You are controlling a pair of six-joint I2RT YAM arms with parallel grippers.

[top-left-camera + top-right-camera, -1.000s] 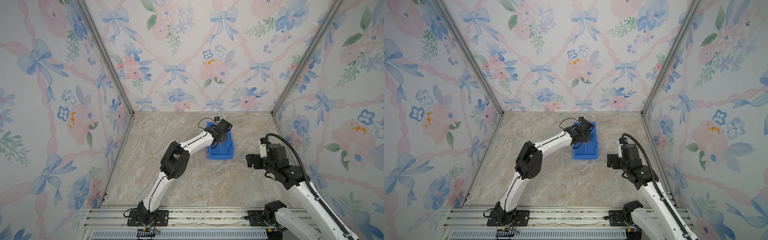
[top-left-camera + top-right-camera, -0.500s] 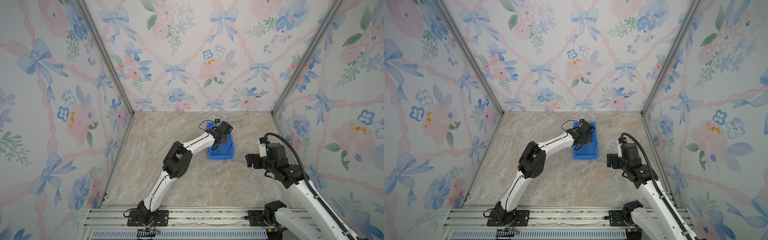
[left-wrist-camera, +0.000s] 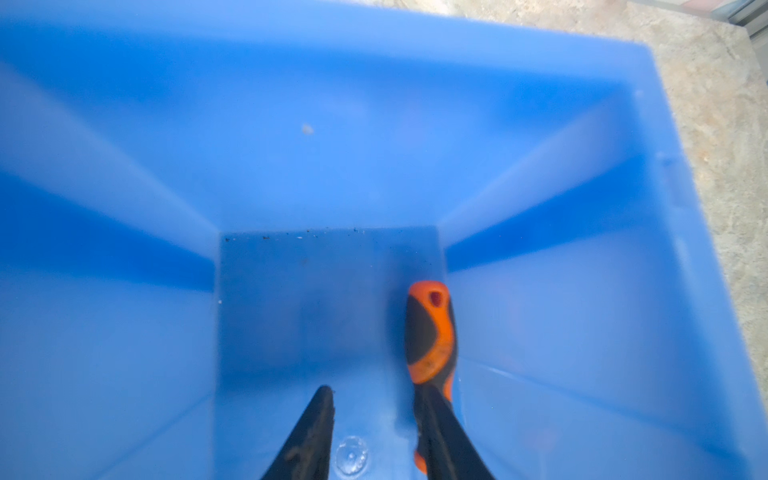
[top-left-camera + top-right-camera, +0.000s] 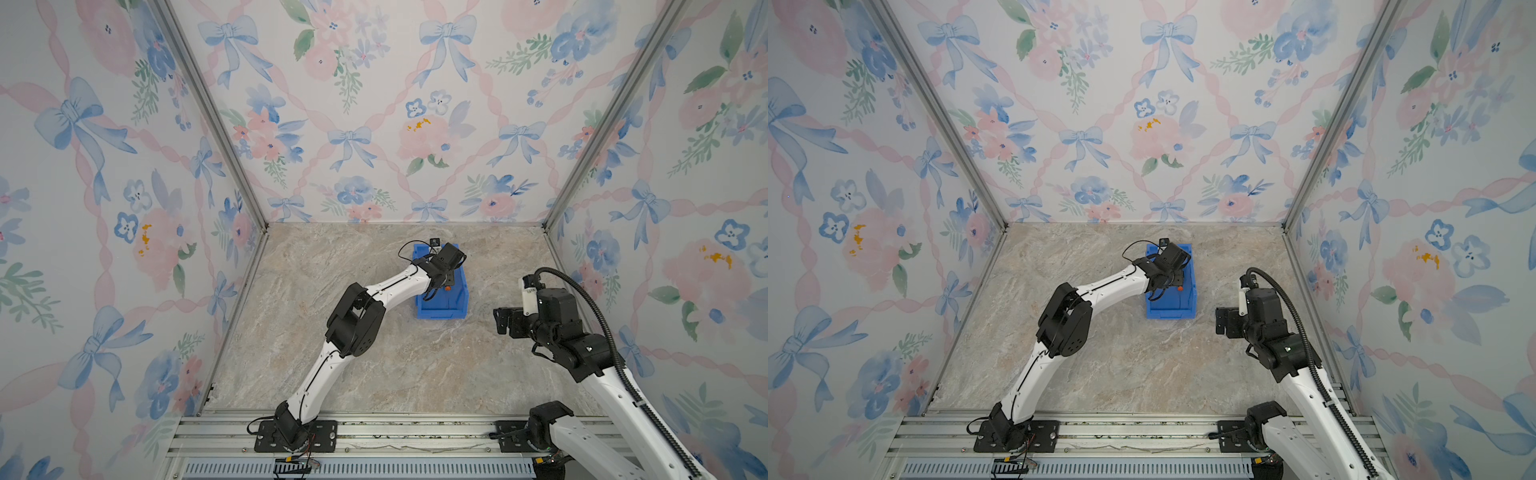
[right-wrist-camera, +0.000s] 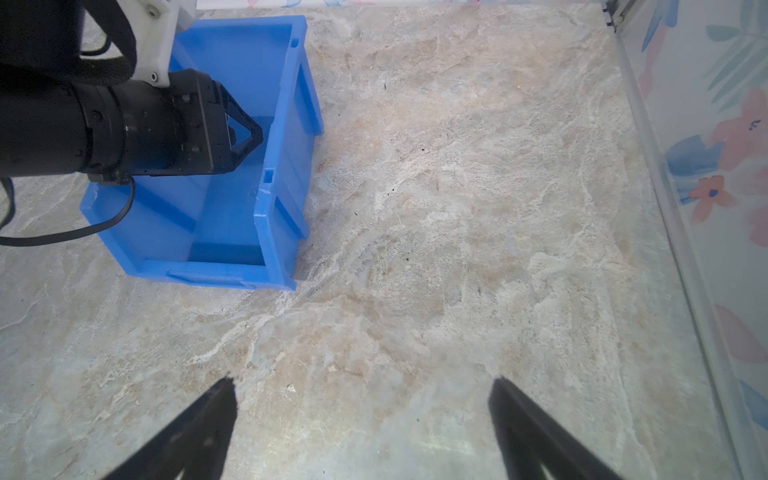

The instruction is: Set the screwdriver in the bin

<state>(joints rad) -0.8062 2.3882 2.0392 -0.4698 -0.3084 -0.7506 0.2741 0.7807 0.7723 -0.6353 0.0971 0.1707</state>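
The bright blue bin [image 4: 442,306] [image 4: 1170,309] [image 5: 286,174] stands on the stone floor toward the back middle. My left gripper [image 3: 376,390] [image 4: 445,279] reaches down inside it, and its jaws stand a little apart with nothing between them. The screwdriver [image 3: 430,332], with a black-and-orange handle, lies on the bin floor along the outer side of one finger. Its shaft is hidden. An orange bit of its handle [image 4: 1180,287] shows in a top view. My right gripper [image 5: 363,380] [image 4: 500,321] hovers open over bare floor to the right of the bin.
Floral walls with metal corner posts [image 4: 582,137] close in the floor on three sides. A metal rail [image 4: 395,432] with both arm bases runs along the front. The left arm's cable [image 5: 62,235] hangs over the bin's rim.
The left wrist has barely shifted over the bin, and its jaws have parted, leaving the screwdriver lying in the bin. The right arm has shifted slightly to the right.
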